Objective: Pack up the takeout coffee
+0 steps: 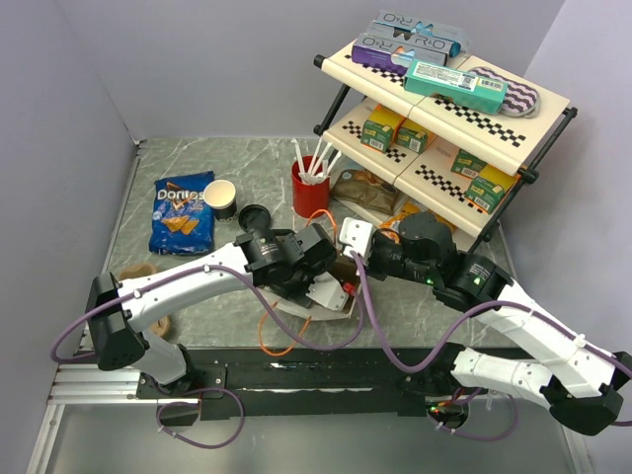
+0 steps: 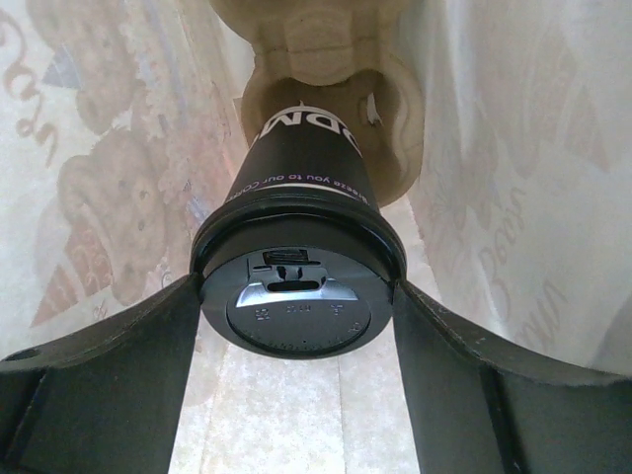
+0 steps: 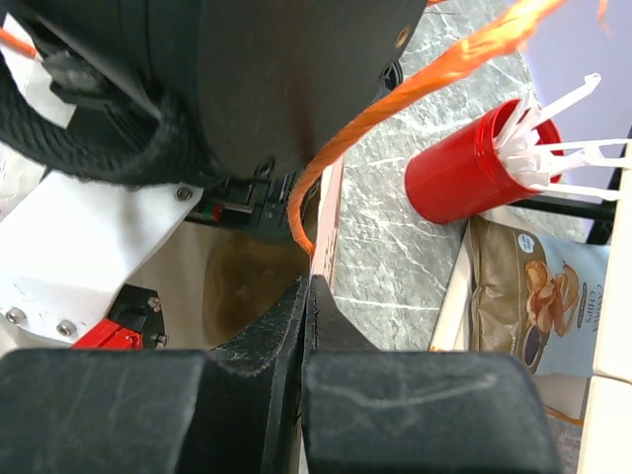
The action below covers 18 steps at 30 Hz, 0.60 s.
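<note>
A takeout coffee (image 2: 306, 188), a dark-sleeved cup with a black lid (image 2: 296, 311), stands inside the paper bag (image 2: 99, 148), its base seated in a pulp cup carrier (image 2: 326, 59). My left gripper (image 2: 296, 291) reaches down into the bag (image 1: 331, 296), and its two fingers press on either side of the lid's rim. In the top view that gripper is hidden by the bag and the wrist. My right gripper (image 3: 311, 286) is shut on the bag's upper edge (image 3: 331, 217) and holds it aside (image 1: 348, 259).
An open dark-sleeved paper cup (image 1: 220, 197) and a loose black lid (image 1: 254, 217) sit left of the bag, beside a Doritos bag (image 1: 183, 212). A red cup of white straws (image 1: 309, 188) stands behind. Snack bags (image 3: 533, 296) and a checkered shelf (image 1: 444, 109) are at the right. An orange cord (image 3: 415, 94) crosses above.
</note>
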### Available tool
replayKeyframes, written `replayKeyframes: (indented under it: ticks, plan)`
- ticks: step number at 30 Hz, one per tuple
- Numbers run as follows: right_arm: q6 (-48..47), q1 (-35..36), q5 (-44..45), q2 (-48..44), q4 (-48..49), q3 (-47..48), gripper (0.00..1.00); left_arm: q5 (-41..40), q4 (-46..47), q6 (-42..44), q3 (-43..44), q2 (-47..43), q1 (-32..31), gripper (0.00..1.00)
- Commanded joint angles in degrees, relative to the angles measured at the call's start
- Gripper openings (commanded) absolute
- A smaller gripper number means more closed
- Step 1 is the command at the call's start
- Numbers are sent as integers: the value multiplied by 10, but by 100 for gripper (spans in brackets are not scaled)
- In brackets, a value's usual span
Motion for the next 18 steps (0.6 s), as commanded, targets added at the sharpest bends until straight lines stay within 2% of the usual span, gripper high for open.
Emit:
replayKeyframes:
  ticks: [1,10,18]
  plan:
    - [-3,8,-17,-8,60,4,0,15,27,6,-30,-14,2,1]
    - [-11,9,-56,-16,49,-7,0,22,80,9,-65,-13,6,1]
    - [-11,10,-45,-17,47,-8,0,45,105,15,-77,0,20,1]
